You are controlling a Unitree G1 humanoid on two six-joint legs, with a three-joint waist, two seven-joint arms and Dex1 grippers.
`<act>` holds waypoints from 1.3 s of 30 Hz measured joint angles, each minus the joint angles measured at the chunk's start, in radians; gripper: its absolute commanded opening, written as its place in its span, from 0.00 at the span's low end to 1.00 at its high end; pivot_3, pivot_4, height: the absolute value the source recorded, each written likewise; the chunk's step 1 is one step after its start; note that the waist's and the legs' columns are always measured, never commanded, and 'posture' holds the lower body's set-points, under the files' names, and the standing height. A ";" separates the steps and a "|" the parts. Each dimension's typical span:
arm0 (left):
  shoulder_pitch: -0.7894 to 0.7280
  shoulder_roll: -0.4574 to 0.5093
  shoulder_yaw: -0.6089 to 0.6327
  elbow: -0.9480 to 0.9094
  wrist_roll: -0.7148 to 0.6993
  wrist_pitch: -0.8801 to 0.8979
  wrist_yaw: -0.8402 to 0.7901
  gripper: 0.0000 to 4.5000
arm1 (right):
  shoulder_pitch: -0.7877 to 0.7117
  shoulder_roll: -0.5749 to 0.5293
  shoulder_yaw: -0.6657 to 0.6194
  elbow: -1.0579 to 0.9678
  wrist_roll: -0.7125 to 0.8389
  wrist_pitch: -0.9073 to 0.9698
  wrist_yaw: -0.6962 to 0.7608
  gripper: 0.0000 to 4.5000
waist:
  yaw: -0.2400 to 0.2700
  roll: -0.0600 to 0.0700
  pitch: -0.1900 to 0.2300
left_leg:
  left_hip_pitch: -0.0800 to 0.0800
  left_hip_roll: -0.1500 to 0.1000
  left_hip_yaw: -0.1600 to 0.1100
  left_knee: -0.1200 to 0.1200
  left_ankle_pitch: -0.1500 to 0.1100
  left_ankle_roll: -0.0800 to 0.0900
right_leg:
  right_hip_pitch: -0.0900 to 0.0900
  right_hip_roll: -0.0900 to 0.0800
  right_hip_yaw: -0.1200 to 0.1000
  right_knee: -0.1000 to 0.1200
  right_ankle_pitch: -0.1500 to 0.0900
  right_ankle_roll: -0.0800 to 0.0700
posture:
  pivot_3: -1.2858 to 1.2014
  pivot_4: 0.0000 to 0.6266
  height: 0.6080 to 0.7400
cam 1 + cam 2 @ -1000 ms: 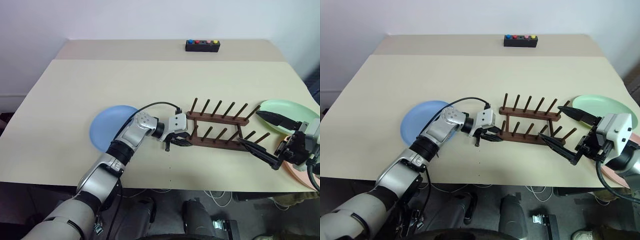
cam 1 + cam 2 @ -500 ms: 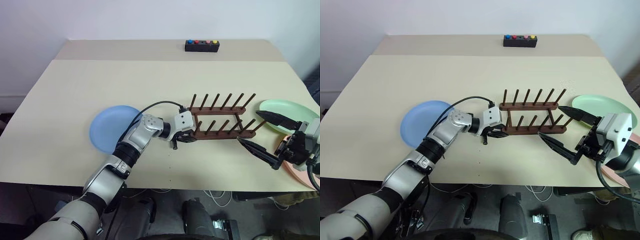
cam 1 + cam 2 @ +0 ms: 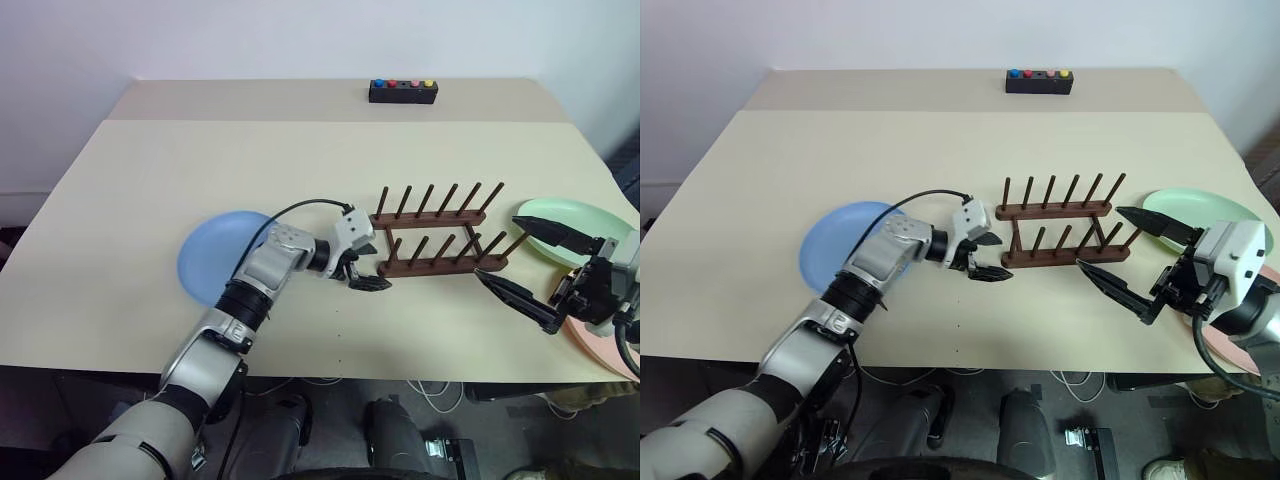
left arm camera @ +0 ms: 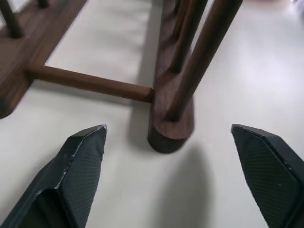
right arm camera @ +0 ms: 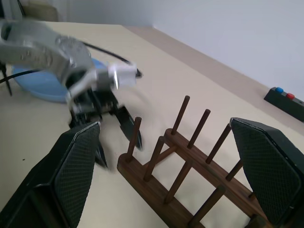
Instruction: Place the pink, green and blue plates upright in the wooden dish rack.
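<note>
Beige surface (image 3: 150, 200) holds the blue plate (image 3: 215, 255) flat on its left side, empty wooden dish rack (image 3: 440, 238) mid-right, green plate (image 3: 575, 222) and pink plate (image 3: 605, 350) by the right edge. Left gripper (image 3: 362, 268) jaws spread wide at the rack's end, right gripper (image 3: 535, 270) jaws wide too, both empty.

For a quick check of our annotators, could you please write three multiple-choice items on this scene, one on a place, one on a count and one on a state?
1. Where does the blue plate lie?
A. slotted in the wooden dish rack
B. flat on the table, on the left gripper's side of the rack
C. stacked on the green plate

2. How many plates stand in the wooden dish rack?
A. none
B. one
C. three

3. How are the fingers of the left gripper?
A. shut on a plate
B. shut on a peg
C. open, holding nothing

Answers:
1 B, the blue plate rests on the table beyond the left arm.
2 A, all pegs are bare; the green plate and pink plate lie by the right gripper.
3 C, the fingers stand apart before the rack's end.
</note>
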 measured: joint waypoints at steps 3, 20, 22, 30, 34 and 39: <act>-0.024 0.127 0.045 -0.124 -0.081 0.140 -0.065 0.81 | -0.001 0.000 0.006 0.005 -0.002 0.013 -0.014 0.94 | -0.004 0.000 0.000 | 0.000 0.001 0.000 0.000 0.000 0.000 | -0.001 0.001 0.001 0.000 0.000 -0.001 | 0.52 0.24 1.00; 0.061 0.074 -0.046 -0.386 -0.292 0.325 -0.039 0.00 | 0.020 -0.023 0.173 0.088 -0.145 0.065 -0.032 0.01 | 0.003 0.001 -0.001 | 0.001 0.002 0.001 0.000 0.000 0.000 | 0.002 0.002 0.003 -0.005 0.002 -0.003 | 0.52 0.24 1.00; 0.066 0.014 -0.055 -0.361 -0.284 0.326 0.022 0.00 | 0.045 -0.035 0.195 0.118 -0.208 0.052 -0.041 0.01 | 0.003 0.001 -0.001 | 0.001 0.001 0.002 0.000 0.000 0.000 | 0.002 0.002 0.003 -0.005 0.002 -0.003 | 0.52 0.24 1.00; 0.067 -0.025 -0.193 -0.182 -0.082 0.094 0.155 0.00 | 0.013 -0.032 0.261 0.203 -0.381 -0.009 -0.112 0.01 | 0.001 0.002 -0.001 | 0.001 0.007 0.009 0.000 0.000 0.000 | 0.000 0.006 0.007 -0.006 0.005 -0.006 | 0.52 0.24 1.00; 0.067 -0.066 -0.249 -0.075 0.012 -0.040 0.194 0.00 | -0.033 -0.031 0.316 0.223 -0.430 -0.010 -0.147 0.01 | 0.005 0.002 -0.001 | 0.001 0.007 0.009 -0.001 0.000 0.000 | 0.001 0.006 0.007 -0.007 0.006 -0.003 | 0.52 0.24 1.00; 0.058 -0.112 -0.249 0.003 0.069 -0.128 0.226 0.00 | -0.094 -0.024 0.360 0.284 -0.481 0.011 -0.200 0.01 | 0.004 0.002 -0.001 | 0.001 0.007 0.009 0.000 0.000 0.000 | 0.001 0.006 0.007 -0.008 0.007 -0.002 | 0.52 0.24 1.00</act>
